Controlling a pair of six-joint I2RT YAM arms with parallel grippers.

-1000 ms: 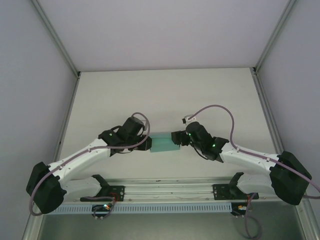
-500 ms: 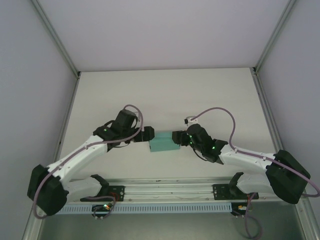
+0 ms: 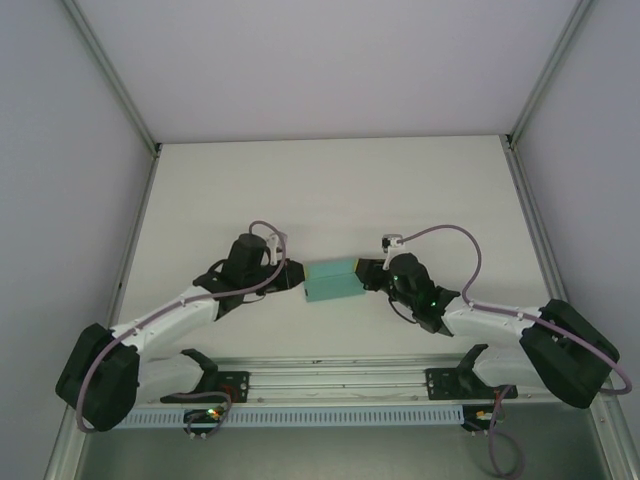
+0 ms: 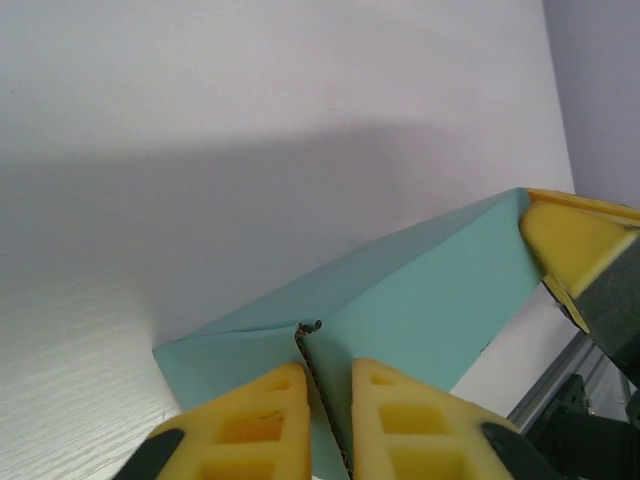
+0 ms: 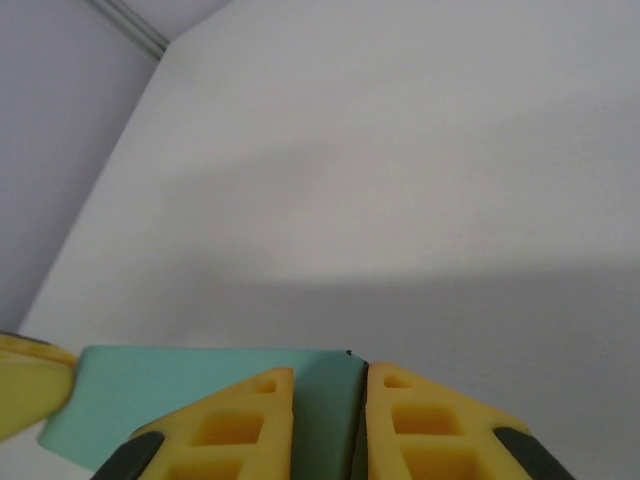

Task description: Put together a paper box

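1. Top external view: the left arm comes in from the lower left, and the left claw (image 3: 296, 277) meets the left end of the paper box (image 3: 333, 282).
2. Left wrist view: the left claw (image 4: 328, 375) has its yellow fingers (image 4: 262, 425) nearly together, pinching a thin card edge at the near end of the paper box (image 4: 420, 300). The teal box runs away toward the upper right.
3. Top external view: the box is folded into a small rectangular block. It sits over the middle of the white bench (image 3: 330, 190), toward the near edge, between the two claws. Whether it rests on the bench or is lifted cannot be told.
4. Top external view: the right claw (image 3: 369, 274) touches the right end of the box, with the right arm coming in from the lower right.
5. Right wrist view: the right claw (image 5: 330, 385) has its fingers close together, pinching teal card of the box (image 5: 180, 385).
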